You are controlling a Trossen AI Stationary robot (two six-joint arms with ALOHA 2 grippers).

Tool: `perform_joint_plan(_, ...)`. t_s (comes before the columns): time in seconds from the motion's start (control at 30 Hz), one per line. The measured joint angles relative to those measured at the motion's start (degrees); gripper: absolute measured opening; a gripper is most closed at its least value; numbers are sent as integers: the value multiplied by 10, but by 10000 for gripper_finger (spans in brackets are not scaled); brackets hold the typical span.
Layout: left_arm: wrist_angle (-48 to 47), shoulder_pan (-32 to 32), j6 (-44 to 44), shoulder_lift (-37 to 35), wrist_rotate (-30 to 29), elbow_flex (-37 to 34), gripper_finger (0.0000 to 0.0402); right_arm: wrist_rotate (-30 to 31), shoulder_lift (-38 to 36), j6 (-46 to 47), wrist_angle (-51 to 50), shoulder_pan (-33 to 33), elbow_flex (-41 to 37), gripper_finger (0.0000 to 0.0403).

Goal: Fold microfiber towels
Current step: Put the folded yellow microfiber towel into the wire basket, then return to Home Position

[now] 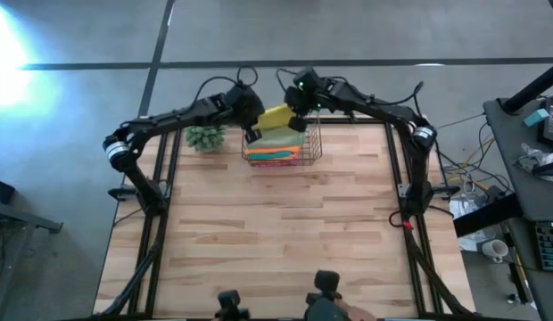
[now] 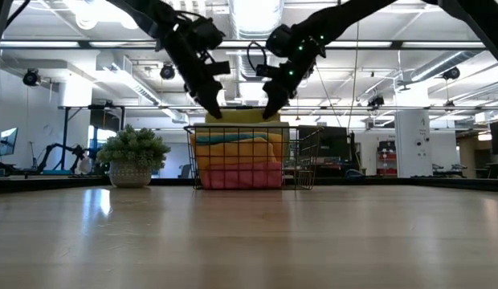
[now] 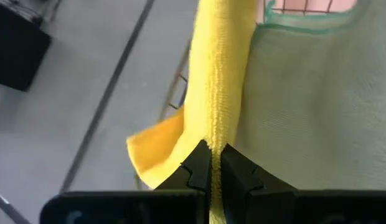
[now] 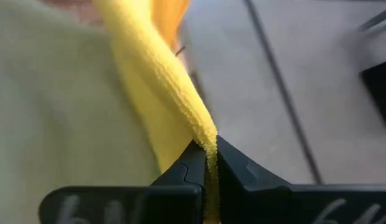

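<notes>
I had both claws over the copper wire basket [image 1: 310, 143] at the table's [image 1: 285, 241] far edge. The left gripper [image 3: 211, 163] was pinching one edge of the yellow towel [image 3: 218, 81], fingers pressed together on the cloth. The right gripper [image 4: 207, 163] pinched the opposite edge the same way. Between the two claws the yellow towel [image 2: 241, 116] sat at the basket's top; just below them lay the pale sage green towel [image 3: 311, 106], then the stacked orange and pink towels [image 2: 237, 178]. A small spiky green plant [image 1: 206, 136] stood beside the left claw, outside the basket.

Towels [image 1: 275, 143] stacked in basket [image 1: 314, 143], plant [image 1: 205, 136] to its left
</notes>
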Motion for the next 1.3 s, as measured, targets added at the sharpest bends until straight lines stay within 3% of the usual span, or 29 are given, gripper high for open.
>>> perform_joint_plan(0.07,5,-3,-10,1,7,-17,1,-9,5,10,-34,5,0,8)
perform_joint_plan(0.23,-36,-5,-20,1,39,-31,1,-110,10,62,-97,14,-1,8)
perform_joint_plan(0.63,-136,-6,-22,0,147,25,7,-118,7,103,-140,35,8,14)
perform_joint_plan(1.1,-172,-13,-23,-8,155,35,149,-119,-9,100,-157,40,8,123)
perform_joint_plan(1.3,-187,-13,-22,-43,147,61,177,-120,-64,107,-174,40,7,152)
